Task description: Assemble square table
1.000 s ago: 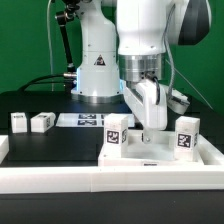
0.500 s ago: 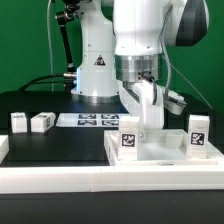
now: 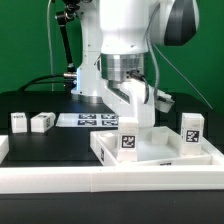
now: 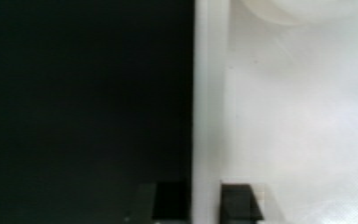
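jaws just went from wide open to clamped on the rim [image 4: 206,100] of the square top [image 3: 160,152]. the whole top has slid and twisted toward 9 o'clock in the exterior view, and now sits on the table [image 3: 50,145] around 5 o'clock. my guess: it's repositioning the top for the next leg. two leg blocks [image 3: 128,141] stand in it, and two loose ones [image 3: 42,121] wait at 9 o'clock. the arm [image 3: 125,40] drops in from 12, wrist a bit canted, fingers pointing down.
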You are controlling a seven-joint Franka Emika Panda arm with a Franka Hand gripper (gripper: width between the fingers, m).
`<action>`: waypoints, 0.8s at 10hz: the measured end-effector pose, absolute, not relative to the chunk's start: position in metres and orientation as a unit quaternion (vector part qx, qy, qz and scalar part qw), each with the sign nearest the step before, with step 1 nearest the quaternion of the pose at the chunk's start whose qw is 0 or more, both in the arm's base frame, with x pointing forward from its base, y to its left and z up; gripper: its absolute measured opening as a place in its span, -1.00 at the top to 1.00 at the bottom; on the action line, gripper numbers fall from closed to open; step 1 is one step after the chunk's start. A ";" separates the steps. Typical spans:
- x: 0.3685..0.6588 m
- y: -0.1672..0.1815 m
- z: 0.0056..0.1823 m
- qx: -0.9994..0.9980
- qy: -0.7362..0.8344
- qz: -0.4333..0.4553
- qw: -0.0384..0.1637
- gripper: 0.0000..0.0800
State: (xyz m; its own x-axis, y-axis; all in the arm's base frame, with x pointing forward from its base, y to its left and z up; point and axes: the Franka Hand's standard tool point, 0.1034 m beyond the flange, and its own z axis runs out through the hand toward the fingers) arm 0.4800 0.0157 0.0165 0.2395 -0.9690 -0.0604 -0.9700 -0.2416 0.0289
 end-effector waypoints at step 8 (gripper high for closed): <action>0.479 0.014 0.016 -0.817 0.576 0.032 0.007 0.84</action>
